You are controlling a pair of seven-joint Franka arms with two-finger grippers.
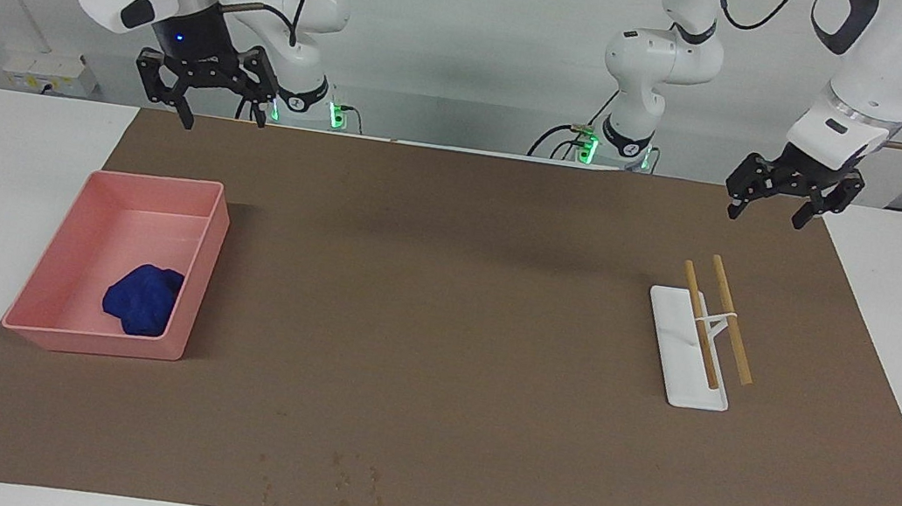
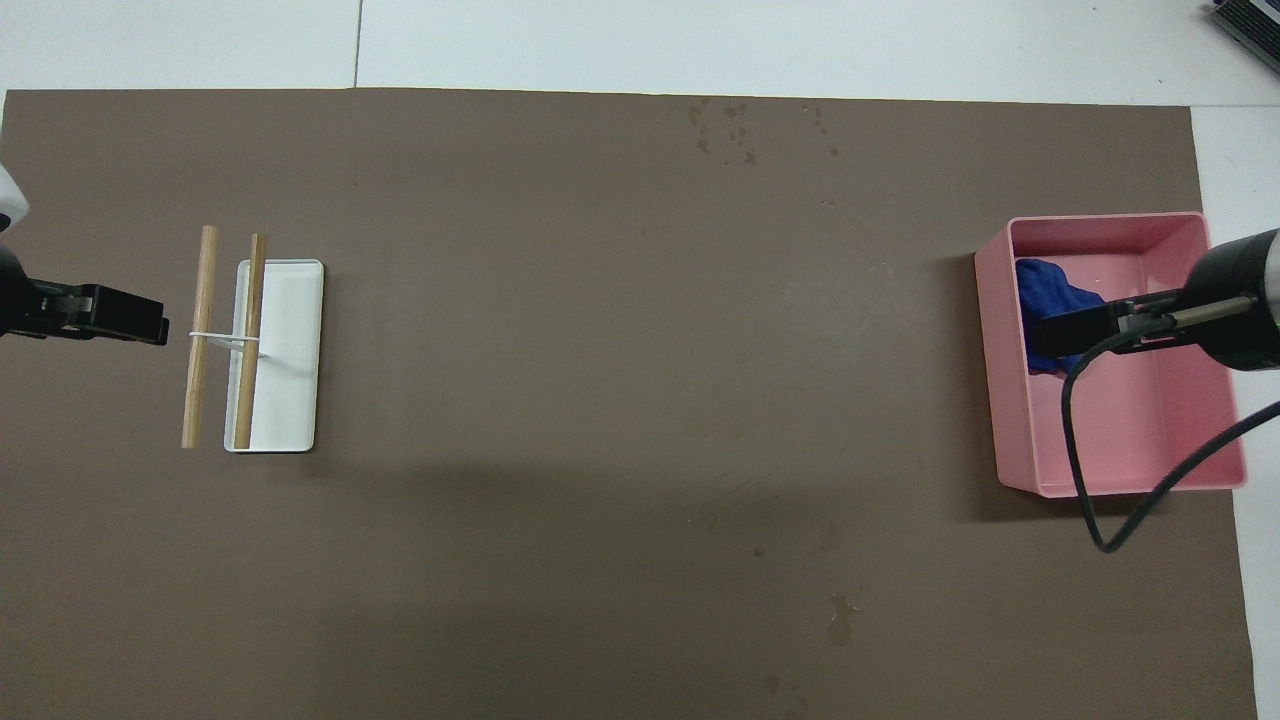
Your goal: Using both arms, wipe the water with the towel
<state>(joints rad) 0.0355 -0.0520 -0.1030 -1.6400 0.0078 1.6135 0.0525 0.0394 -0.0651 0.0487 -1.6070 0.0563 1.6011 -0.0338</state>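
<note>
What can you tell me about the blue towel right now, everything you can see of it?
The towel is a small deep-blue cloth of soft-looking fabric, bunched into a crumpled lump rather than spread flat. It lies inside the pink tray, on its floor, in the corner farthest from the robots, against the wall that faces the middle of the table. Nothing grips it: the open right gripper hangs high above the table.

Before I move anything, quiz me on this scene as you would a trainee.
1. True or false: the towel lies in the tray.
2. Which jaws are open? A. right jaws only. B. left jaws and right jaws. C. neither.
3. Fill in: ___ sticks rest at the stand.

Key: 1 true; 2 B; 3 two.
</note>
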